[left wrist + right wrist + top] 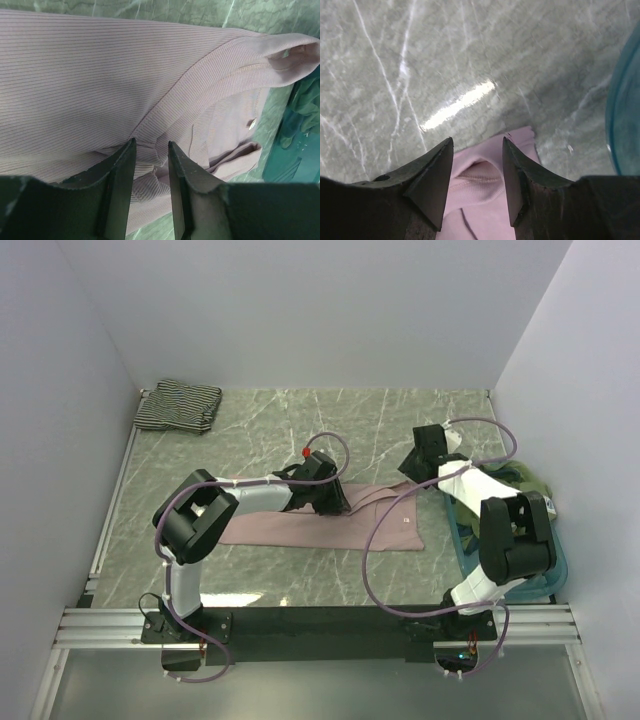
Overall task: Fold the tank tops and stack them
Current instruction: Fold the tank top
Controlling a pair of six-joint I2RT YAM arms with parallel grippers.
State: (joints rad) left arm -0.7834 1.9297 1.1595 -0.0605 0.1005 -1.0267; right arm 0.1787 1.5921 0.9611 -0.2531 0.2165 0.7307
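At back left the striped tank top [178, 406] is lying folded, probably parked as the base of the stack. Mid-table, the left gripper [151, 150] is sitting on the pink tank top [300, 527], fingers narrowly apart over a pucker of cloth. Whether it is pinching, I cannot tell. The right gripper [477, 150] is opening above the top's strap edge beside the teal tray [468, 552], likely to start a fold. The wrist views and the overhead are showing both grippers at the pink top; the overhead alone is showing the striped top.
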